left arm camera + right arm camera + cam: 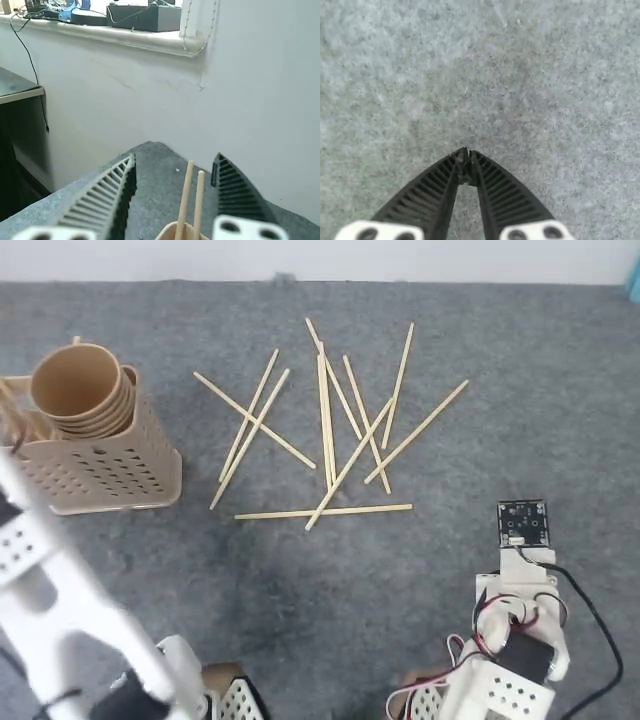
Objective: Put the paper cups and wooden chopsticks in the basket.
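Chopsticks (330, 440) lie scattered on the tabletop (520, 360), upper centre. Paper cups (80, 390) sit stacked in the basket (110, 475), upper left. Left end effector (176, 159) gapes short of the basket; right end effector (469, 151) is pinched together, empty. The next move is likely to be reaching down to the stacked cups.

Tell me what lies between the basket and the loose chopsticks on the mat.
Nothing; the high view shows bare grey mat between basket and chopsticks.

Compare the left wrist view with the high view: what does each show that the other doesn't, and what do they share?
Left wrist view adds: the open left gripper close up, a white wall and a cluttered window sill. High view adds: stacked paper cups, loose chopsticks scattered on the mat, and the other arm. Shared: the basket, two chopsticks standing in it, and the mat.
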